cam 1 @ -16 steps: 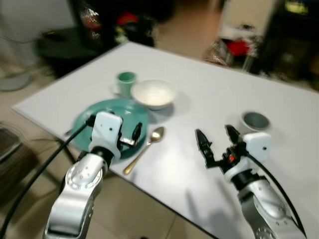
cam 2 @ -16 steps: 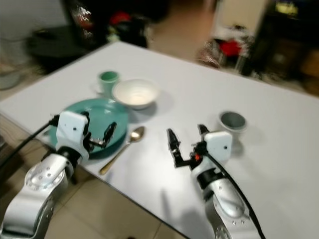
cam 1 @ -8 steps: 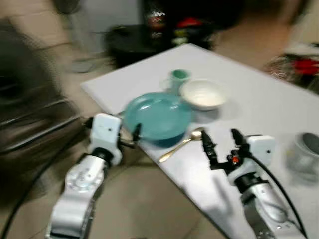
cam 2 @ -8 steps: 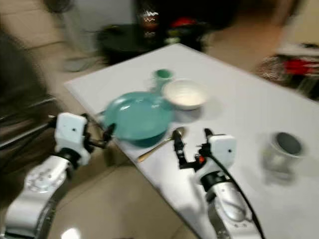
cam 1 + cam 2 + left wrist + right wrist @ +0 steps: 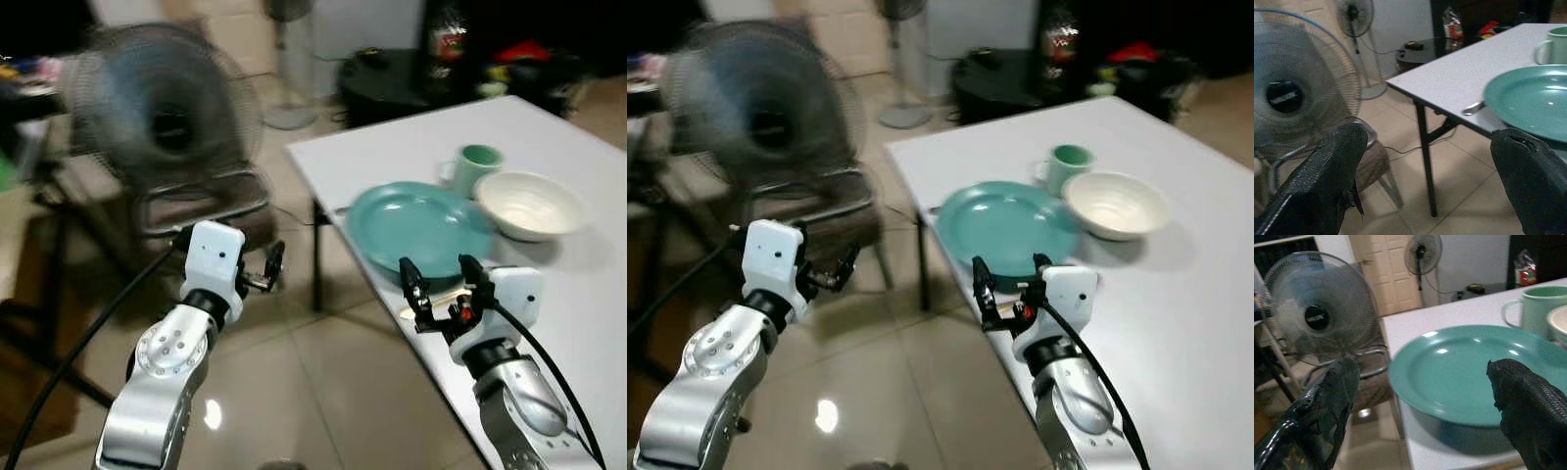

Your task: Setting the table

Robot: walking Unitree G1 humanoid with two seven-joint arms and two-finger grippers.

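The right gripper (image 5: 439, 282) hovers at the table's (image 5: 598, 304) near left edge, fingers spread wide and empty, aimed at the plate (image 5: 416, 227) just beyond. The left gripper (image 5: 271, 268) is raised over the floor, left of the table, also wide and empty. Past the plate sit a bowl (image 5: 530, 204) and a mug (image 5: 478, 168). A fan (image 5: 162, 113) stands far left.
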